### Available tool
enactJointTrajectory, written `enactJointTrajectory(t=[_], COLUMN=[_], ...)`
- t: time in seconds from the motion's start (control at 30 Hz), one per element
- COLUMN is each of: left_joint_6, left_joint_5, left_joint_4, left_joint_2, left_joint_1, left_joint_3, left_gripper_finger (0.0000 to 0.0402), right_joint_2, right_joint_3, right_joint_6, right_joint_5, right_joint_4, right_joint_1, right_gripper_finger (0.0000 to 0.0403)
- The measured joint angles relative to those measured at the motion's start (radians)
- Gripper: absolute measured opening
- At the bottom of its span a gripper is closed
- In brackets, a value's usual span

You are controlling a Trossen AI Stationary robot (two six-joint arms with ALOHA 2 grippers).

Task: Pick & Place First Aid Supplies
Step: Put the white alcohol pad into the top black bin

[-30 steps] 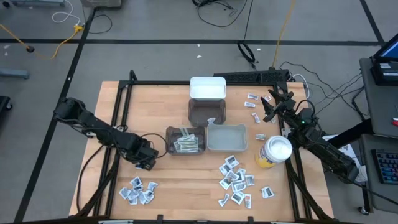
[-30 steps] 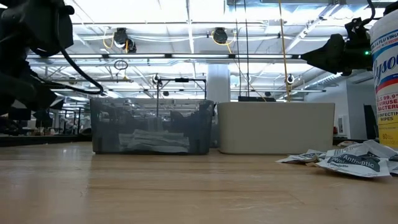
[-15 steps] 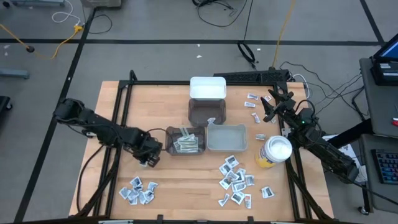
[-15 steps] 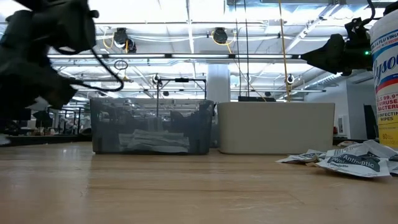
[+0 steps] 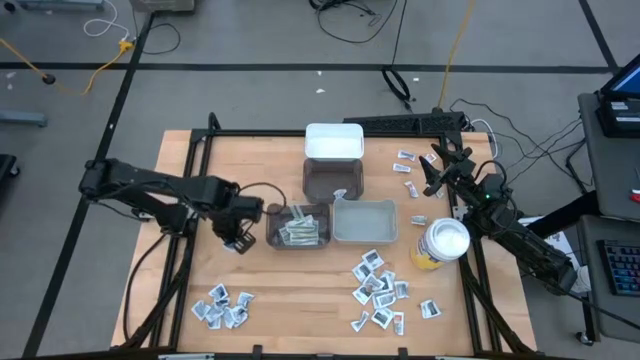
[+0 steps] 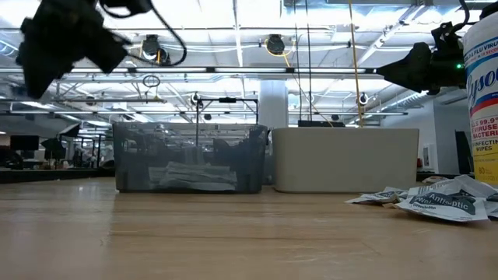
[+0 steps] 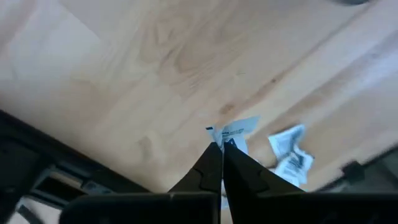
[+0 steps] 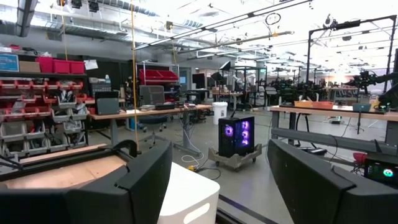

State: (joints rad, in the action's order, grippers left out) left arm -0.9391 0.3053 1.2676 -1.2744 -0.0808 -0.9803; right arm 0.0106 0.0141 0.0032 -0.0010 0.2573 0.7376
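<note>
High: left end effector (image 5: 238, 243) just left of the dark bin (image 5: 298, 226), clear of the sachet pile (image 5: 224, 307).
Low: yellow canister (image 6: 482, 101) reads "Lysol"; sachet (image 6: 437, 204) reads "Antiseptic".
Left wrist: fingers pinched on a white packet (image 7: 233, 134).
Right wrist: right end effector (image 8: 217, 186) spread wide, holding nothing.

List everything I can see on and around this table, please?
Table: one, light wood, centre.
White bin: one, far middle.
Dark clear bins: two, middle; nearer one holds strip wrappers.
Pale bin: one, right of those.
Yellow canister: one, white lid, right edge.
Sachets: many, white with dark print; near-right pile, smaller near-left pile.
Small packets: several, white, far right.
Left end effector: dark, shut on a white packet, raised left of the bins.
Right end effector: dark, open, far right.
</note>
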Motion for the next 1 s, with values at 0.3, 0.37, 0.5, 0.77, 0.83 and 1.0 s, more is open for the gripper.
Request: enactJointTrajectory(t=[0.3,0.37,0.5,0.77,0.83,1.0], left_joint_6=[0.205,0.259,0.38,0.653,0.704,0.812], left_joint_5=[-0.053,-0.053,-0.057,-0.104,-0.108,-0.129], left_joint_4=[0.149,0.158,0.18,0.273,0.276,0.281], left_joint_2=[-0.001,-0.017,-0.109,-0.357,-0.424,-0.586], left_joint_1=[0.055,0.08,0.152,0.312,0.349,0.414], left_joint_3=[-0.158,-0.187,-0.265,-0.525,-0.601,-0.797], left_gripper_finger=[0.0007,0.0004,0.0005,0.0003,0.0003,0.0002], right_joint_2=[0.0,0.0,0.0,0.0,0.0,0.0], right_joint_3=[0.0,0.0,0.0,0.0,0.0,0.0], right_joint_6=[0.0,0.0,0.0,0.0,0.0,0.0], right_joint_5=[0.0,0.0,0.0,0.0,0.0,0.0], right_joint_4=[0.0,0.0,0.0,0.0,0.0,0.0], right_joint_1=[0.0,0.0,0.0,0.0,0.0,0.0], right_gripper_finger=[0.0263,0.0263,0.0263,0.0263,0.0263,0.0263])
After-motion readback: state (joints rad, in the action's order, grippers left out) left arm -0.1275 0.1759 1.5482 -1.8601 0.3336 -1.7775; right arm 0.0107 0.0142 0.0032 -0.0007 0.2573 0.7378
